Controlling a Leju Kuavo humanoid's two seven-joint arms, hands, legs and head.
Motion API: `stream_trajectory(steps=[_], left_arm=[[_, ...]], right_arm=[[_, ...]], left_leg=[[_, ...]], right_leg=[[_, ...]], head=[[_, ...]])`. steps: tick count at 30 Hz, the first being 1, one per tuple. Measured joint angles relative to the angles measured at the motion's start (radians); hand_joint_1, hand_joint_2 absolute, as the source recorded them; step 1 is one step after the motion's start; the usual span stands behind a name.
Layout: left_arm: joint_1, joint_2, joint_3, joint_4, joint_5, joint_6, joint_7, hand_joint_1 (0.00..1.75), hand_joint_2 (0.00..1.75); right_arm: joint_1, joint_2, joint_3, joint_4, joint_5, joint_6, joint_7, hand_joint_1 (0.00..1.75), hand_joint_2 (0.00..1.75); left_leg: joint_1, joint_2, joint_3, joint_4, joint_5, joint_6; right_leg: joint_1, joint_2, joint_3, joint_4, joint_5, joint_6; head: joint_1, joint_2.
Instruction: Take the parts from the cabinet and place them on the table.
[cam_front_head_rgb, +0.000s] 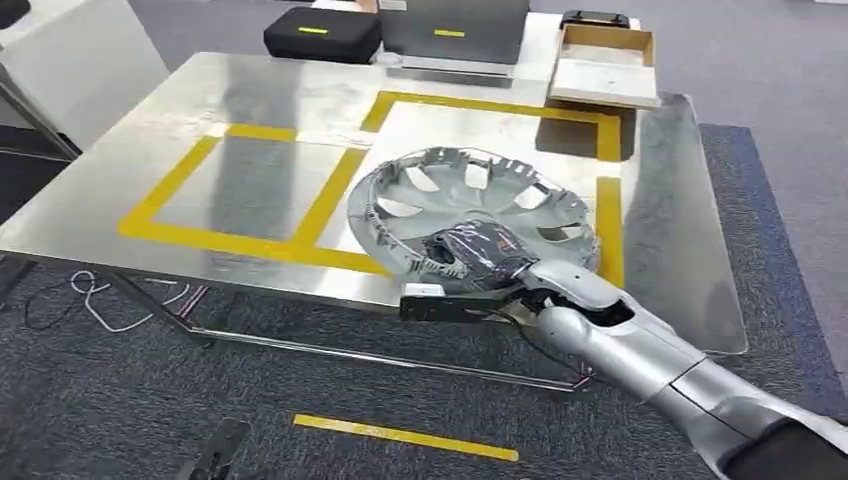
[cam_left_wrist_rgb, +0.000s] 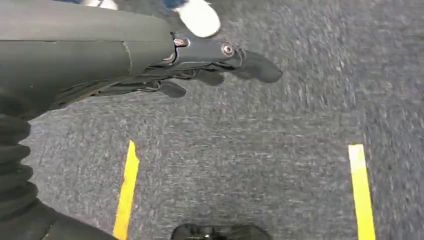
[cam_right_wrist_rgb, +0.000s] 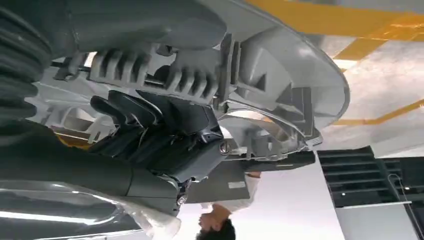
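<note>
A silver wheel cover (cam_front_head_rgb: 480, 205) with spokes and a clipped rim lies tilted over the right yellow-taped square of the steel table (cam_front_head_rgb: 250, 100). Its near rim reaches the table's front edge. My right hand (cam_front_head_rgb: 475, 255) grips that near rim, and the silver arm comes in from the lower right. In the right wrist view the dark fingers (cam_right_wrist_rgb: 150, 125) wrap the ribbed inner rim of the wheel cover (cam_right_wrist_rgb: 300, 75). Whether the far rim touches the table I cannot tell. My left hand (cam_left_wrist_rgb: 200, 65) hangs over grey carpet, fingers stretched out, holding nothing.
At the table's far side stand a black case (cam_front_head_rgb: 322, 33), a grey case (cam_front_head_rgb: 455, 35) and a shallow cardboard tray (cam_front_head_rgb: 605, 65). Yellow tape (cam_front_head_rgb: 405, 437) marks the carpet in front. Cables (cam_front_head_rgb: 100, 300) lie under the table. A person (cam_right_wrist_rgb: 220, 225) stands nearby.
</note>
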Motion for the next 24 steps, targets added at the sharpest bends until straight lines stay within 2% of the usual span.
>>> stream_trajectory(steps=[1,2,3,4,5,6,7,8,9,11,12,13,16,17,18,19,20,21,22,23,24], left_arm=[[-0.001,-0.001,0.0,0.0,0.0,-0.007,-0.006,0.0,1.75],[-0.003,0.0,-0.002,0.0,0.0,-0.008,-0.007,0.0,1.75],[-0.005,0.0,-0.003,0.0,0.0,-0.01,-0.007,0.0,1.75],[-0.006,0.001,-0.005,0.0,0.0,-0.012,-0.007,0.0,1.75],[-0.005,0.001,-0.009,0.0,-0.003,-0.014,-0.007,0.0,1.75],[-0.005,0.0,-0.011,0.0,-0.007,-0.016,-0.005,0.0,1.75],[-0.005,0.0,-0.013,0.0,-0.008,-0.016,-0.005,0.0,1.75],[-0.005,0.0,-0.015,0.0,-0.01,-0.018,-0.004,0.0,1.75],[-0.006,0.0,-0.018,0.0,-0.01,-0.02,0.0,0.0,1.75],[-0.008,-0.001,-0.02,0.0,-0.011,-0.022,0.002,0.0,1.75],[-0.01,-0.002,-0.023,0.0,-0.011,-0.022,0.005,0.0,1.75],[-0.012,-0.002,-0.026,0.0,-0.011,-0.023,0.008,0.0,1.75],[-0.011,-0.003,-0.028,0.0,-0.016,-0.024,0.013,0.0,1.75],[-0.013,-0.003,-0.029,0.0,-0.016,-0.023,0.013,0.0,1.75],[-0.014,-0.003,-0.033,0.0,-0.016,-0.021,0.013,0.0,1.75],[-0.015,-0.003,-0.036,0.0,-0.016,-0.018,0.014,0.0,1.75],[-0.016,-0.002,-0.037,0.0,-0.016,-0.016,0.017,0.0,1.75],[-0.015,-0.002,-0.039,0.0,-0.016,-0.015,0.021,0.0,1.75],[-0.014,-0.002,-0.041,0.0,-0.016,-0.015,0.026,0.0,1.75],[-0.013,-0.002,-0.042,0.0,-0.016,-0.019,0.026,0.0,1.75],[-0.013,-0.001,-0.042,0.0,-0.016,-0.024,0.026,0.0,1.75]], right_arm=[[0.006,0.008,-0.005,0.016,0.008,-0.019,-0.002,1.75,1.75],[0.011,0.014,-0.009,0.025,0.014,-0.03,-0.003,1.75,1.75],[0.015,0.018,-0.014,0.035,0.018,-0.044,-0.006,1.75,1.75],[0.019,0.023,-0.02,0.043,0.021,-0.055,-0.006,1.75,1.75],[0.027,0.031,-0.023,0.053,0.026,-0.067,-0.006,1.75,1.75],[0.034,0.037,-0.025,0.064,0.032,-0.075,-0.006,1.75,1.75],[0.042,0.045,-0.025,0.076,0.037,-0.079,-0.006,1.75,1.75],[0.048,0.053,-0.027,0.089,0.042,-0.081,-0.006,1.75,1.75],[0.049,0.065,-0.029,0.1,0.047,-0.083,-0.006,1.75,1.75],[0.047,0.085,-0.039,0.116,0.051,-0.086,-0.006,1.75,1.75],[0.047,0.094,-0.044,0.122,0.051,-0.088,-0.006,1.75,1.75],[0.045,0.105,-0.048,0.127,0.051,-0.093,-0.006,1.75,1.75],[0.044,0.125,-0.058,0.148,0.056,-0.101,-0.005,1.75,1.75],[0.043,0.132,-0.065,0.155,0.057,-0.102,-0.005,1.75,1.75],[0.04,0.142,-0.076,0.164,0.061,-0.103,-0.005,1.75,1.75],[0.038,0.154,-0.084,0.173,0.062,-0.103,-0.006,1.75,1.75],[0.038,0.161,-0.091,0.183,0.063,-0.104,-0.007,1.75,1.75],[0.038,0.164,-0.095,0.193,0.066,-0.104,-0.01,0.0,0.0],[0.039,0.17,-0.1,0.204,0.069,-0.104,-0.014,0.0,0.0],[0.039,0.174,-0.103,0.215,0.071,-0.104,-0.018,0.0,0.0],[0.039,0.177,-0.105,0.22,0.071,-0.105,-0.02,0.0,0.0]], left_leg=[[0.002,0.0,0.001,-0.004,0.004,0.009],[0.006,0.001,0.005,-0.009,0.008,0.016],[0.006,0.001,0.005,-0.009,0.008,0.022],[0.005,0.001,0.004,-0.009,0.008,0.026],[0.004,0.001,0.004,-0.009,0.007,0.027],[0.004,0.001,0.004,-0.008,0.007,0.028],[0.004,0.002,0.004,-0.008,0.007,0.028],[0.004,0.002,0.005,-0.008,0.007,0.028],[0.004,0.002,0.005,-0.008,0.006,0.028],[0.004,0.002,0.007,-0.008,0.005,0.025],[0.003,0.001,0.006,-0.008,0.004,0.023],[-0.002,0.001,0.0,-0.004,0.004,0.016],[0.004,0.002,0.002,-0.012,0.012,-0.001],[0.004,0.001,0.0,-0.009,0.004,-0.007],[0.005,0.002,-0.007,0.012,-0.014,-0.011],[0.004,0.002,-0.029,0.069,-0.049,-0.014],[0.005,0.002,-0.064,0.151,-0.088,-0.018],[0.005,0.002,-0.1,0.23,-0.12,-0.02],[0.005,0.002,-0.126,0.287,-0.134,-0.022],[0.005,0.002,-0.129,0.294,-0.126,-0.023],[0.005,0.002,-0.113,0.26,-0.096,-0.022]], right_leg=[[0.0,0.0,0.001,-0.001,-0.001,0.005],[-0.001,-0.002,-0.012,0.006,-0.01,0.011],[-0.002,-0.004,-0.024,0.037,-0.035,0.015],[-0.003,-0.004,-0.052,0.101,-0.069,0.018],[-0.004,-0.004,-0.094,0.193,-0.109,0.019],[-0.005,-0.004,-0.132,0.27,-0.137,0.021],[-0.005,-0.004,-0.154,0.316,-0.147,0.021],[-0.006,-0.004,-0.155,0.31,-0.131,0.02],[-0.007,-0.004,-0.129,0.257,-0.096,0.017],[-0.007,-0.006,-0.036,0.076,-0.012,0.011],[-0.005,-0.008,-0.005,0.012,-0.015,0.008],[-0.001,-0.007,0.012,-0.002,-0.015,0.006],[0.003,-0.003,0.008,0.002,-0.011,-0.004],[-0.004,-0.005,0.014,-0.01,-0.005,-0.013],[-0.005,-0.006,0.018,-0.013,-0.003,-0.018],[-0.006,-0.006,0.018,-0.013,-0.004,-0.024],[-0.006,-0.007,0.019,-0.013,-0.004,-0.025],[-0.005,-0.007,0.018,-0.013,-0.005,-0.026],[-0.005,-0.006,0.019,-0.012,-0.005,-0.026],[-0.005,-0.005,0.019,-0.012,-0.005,-0.026],[-0.005,-0.004,0.019,-0.01,-0.006,-0.026]], head=[[0.002,0.0],[0.001,0.0],[0.005,0.0],[0.005,0.0],[0.004,0.0],[0.006,0.0],[0.005,0.0],[0.005,0.0],[0.005,0.0],[0.005,0.0],[0.005,0.0],[0.006,0.0],[0.005,0.0],[0.005,0.0],[0.003,0.0],[0.002,0.0],[0.001,0.0],[0.002,0.0],[0.001,0.0],[0.002,0.0],[0.001,0.0]])
